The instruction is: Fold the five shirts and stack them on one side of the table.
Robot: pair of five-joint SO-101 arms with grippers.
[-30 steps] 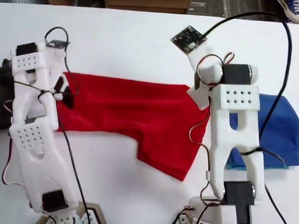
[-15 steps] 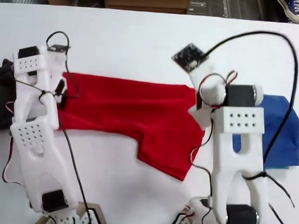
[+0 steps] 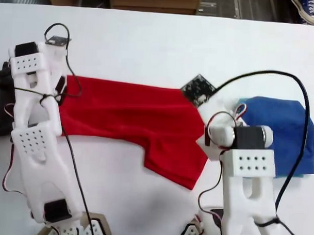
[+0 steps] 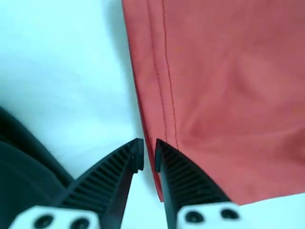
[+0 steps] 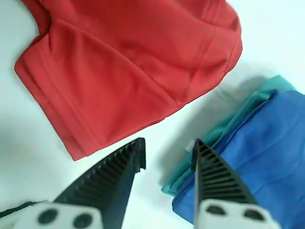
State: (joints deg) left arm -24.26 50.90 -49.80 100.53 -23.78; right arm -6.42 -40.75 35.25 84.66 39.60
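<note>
A red shirt [image 3: 136,119] lies spread across the middle of the table, one sleeve [image 5: 100,95] pointing to the near side. My left gripper [image 4: 147,153] sits at the shirt's left hem [image 4: 157,95], its jaws closed to a thin slit with the hem edge between them. In the high view the left arm [image 3: 36,108] stands over that hem. My right gripper [image 5: 167,150] hangs open over bare table between the red sleeve and a blue shirt [image 5: 267,143]. The right arm [image 3: 248,167] stands between the red shirt and the blue shirt [image 3: 283,132].
A teal shirt [image 5: 219,136] lies under the blue one. A black garment [image 3: 0,101] lies at the table's left edge, also dark beside my left fingers [image 4: 19,157]. White table [image 3: 149,45] stretches behind the shirts. Cables loop over both arms.
The right arm has drawn back toward the near edge, off the red shirt's right end, uncovering more of the blue shirt. The left arm has shifted slightly at the hem.
</note>
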